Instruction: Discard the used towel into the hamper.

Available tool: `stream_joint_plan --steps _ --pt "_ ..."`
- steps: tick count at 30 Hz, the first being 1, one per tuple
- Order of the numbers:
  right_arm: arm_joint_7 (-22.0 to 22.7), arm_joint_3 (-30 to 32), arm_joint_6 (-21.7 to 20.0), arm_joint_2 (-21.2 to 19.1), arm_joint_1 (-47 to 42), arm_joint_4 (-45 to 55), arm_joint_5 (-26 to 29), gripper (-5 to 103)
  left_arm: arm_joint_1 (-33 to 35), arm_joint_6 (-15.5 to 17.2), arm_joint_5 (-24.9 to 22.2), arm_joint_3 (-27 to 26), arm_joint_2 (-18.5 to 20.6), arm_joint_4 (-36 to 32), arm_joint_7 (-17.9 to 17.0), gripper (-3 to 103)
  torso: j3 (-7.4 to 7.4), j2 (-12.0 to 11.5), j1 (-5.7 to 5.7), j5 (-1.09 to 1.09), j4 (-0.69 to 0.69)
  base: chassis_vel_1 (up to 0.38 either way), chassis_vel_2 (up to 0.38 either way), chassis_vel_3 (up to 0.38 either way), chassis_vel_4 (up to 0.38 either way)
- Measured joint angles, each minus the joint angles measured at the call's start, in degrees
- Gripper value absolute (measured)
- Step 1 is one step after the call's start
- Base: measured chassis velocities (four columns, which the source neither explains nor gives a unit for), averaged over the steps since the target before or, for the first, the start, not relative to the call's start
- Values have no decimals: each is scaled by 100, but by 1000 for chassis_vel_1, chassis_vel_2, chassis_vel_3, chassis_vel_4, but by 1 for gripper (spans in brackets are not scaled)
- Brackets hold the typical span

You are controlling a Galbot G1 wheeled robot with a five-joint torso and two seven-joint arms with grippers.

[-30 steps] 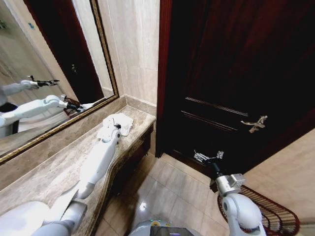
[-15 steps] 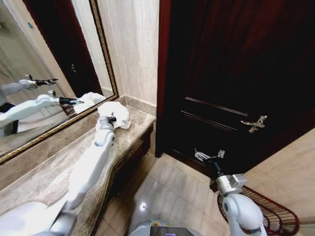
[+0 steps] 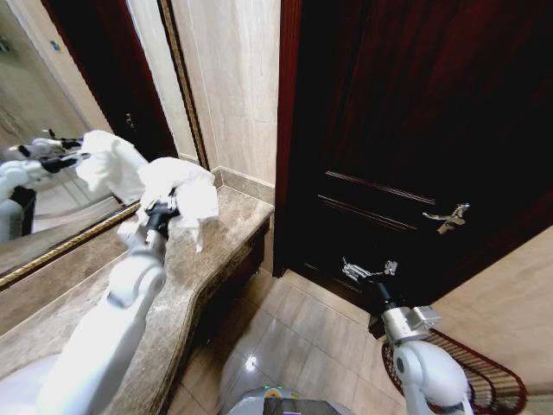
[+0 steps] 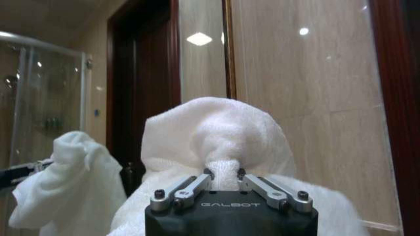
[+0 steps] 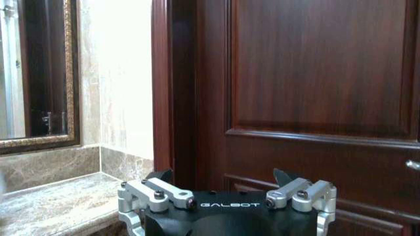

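Left gripper [image 4: 223,173] is pinching a bunched fold of the white towel [image 4: 217,135] between its fingertips, cloth billowing up above the jaws, its reflection [image 4: 66,182] showing in the mirror [image 4: 59,98] beside the beige marble wall [image 4: 308,83].

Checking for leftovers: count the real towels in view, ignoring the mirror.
1. The white towel is pinched in the left gripper, lifted above the marble counter; the second white bundle is its mirror reflection. More may lie outside the views.

1 white towel [image 3: 181,192], bunched. 1 dark wire hamper [image 3: 484,376] on the floor. 1 marble bench [image 3: 177,290]. 1 gold-framed mirror [image 3: 82,112]. 1 dark wooden door [image 3: 415,130] with 1 lever handle [image 3: 447,218]. 2 robot hands: left hand [image 3: 160,212], right hand [image 3: 367,270].
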Motion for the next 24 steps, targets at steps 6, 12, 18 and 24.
stream_joint_plan --steps 6,12,18,24 --pt "30 38 -65 -172 -12 126 125 100 1522 -952 278 -414 -759 -601 599 10 0 0 0 0 3 0 0 0 0" --pt "67 95 -145 -214 -47 271 250 100 2255 -1860 290 -289 -995 -307 1268 10 0 0 0 0 0 0 0 0 0" --pt "70 142 -177 -206 -140 360 300 100 2374 -2069 257 -130 -994 -193 1326 10 1 0 0 0 -1 0 0 0 0" --pt "56 132 -388 -149 -209 516 282 100 2341 -1993 370 64 -1092 -397 1287 10 1 0 0 1 1 0 0 0 0"
